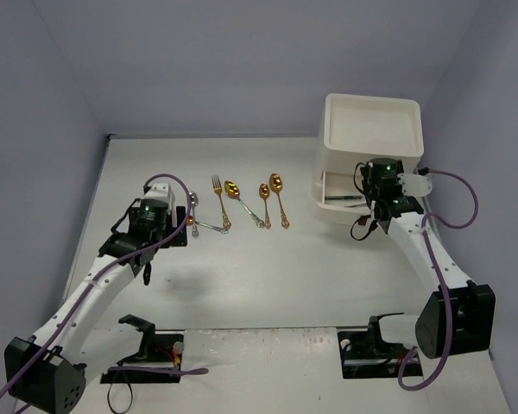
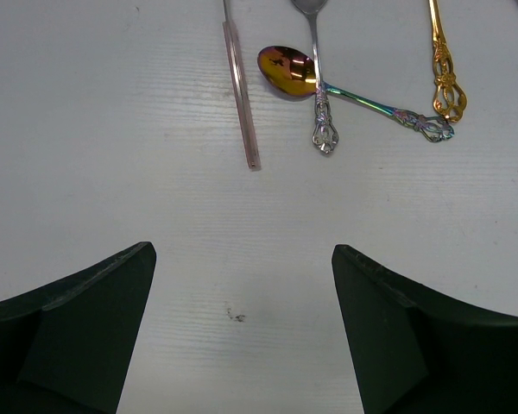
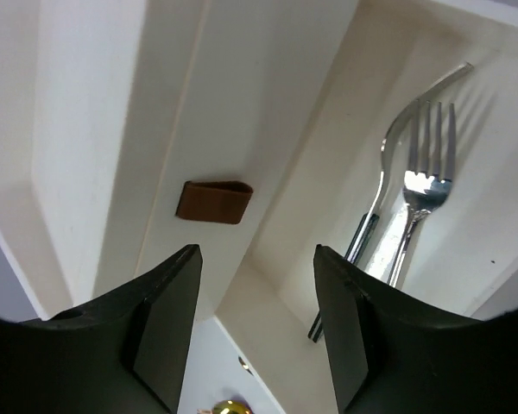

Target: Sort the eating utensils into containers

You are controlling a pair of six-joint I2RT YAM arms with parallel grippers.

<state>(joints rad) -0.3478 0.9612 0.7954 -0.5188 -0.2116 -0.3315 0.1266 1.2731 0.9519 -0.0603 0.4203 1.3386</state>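
Several gold and silver utensils lie in a row mid-table: a gold fork (image 1: pixel 217 197) and gold spoons (image 1: pixel 233 190) (image 1: pixel 278 186). My left gripper (image 1: pixel 176 229) (image 2: pixel 242 248) hangs open over bare table just short of a gold-bowled spoon with an iridescent handle (image 2: pixel 287 71), a silver spoon handle (image 2: pixel 321 112) and a thin rose handle (image 2: pixel 242 95). The cream cabinet (image 1: pixel 371 129) stands back right with one drawer (image 1: pixel 335 200) pulled out. My right gripper (image 1: pixel 375 209) (image 3: pixel 257 252) is open and empty over that drawer's corner. Inside lie a silver fork (image 3: pixel 425 185) and a dark-handled one (image 3: pixel 382 185).
A brown drawer handle (image 3: pixel 212 201) shows on the cabinet front left of my right fingers. Grey walls close in the table on the left, back and right. Two black stands (image 1: pixel 147 349) (image 1: pixel 375 345) sit by the arm bases at the near edge.
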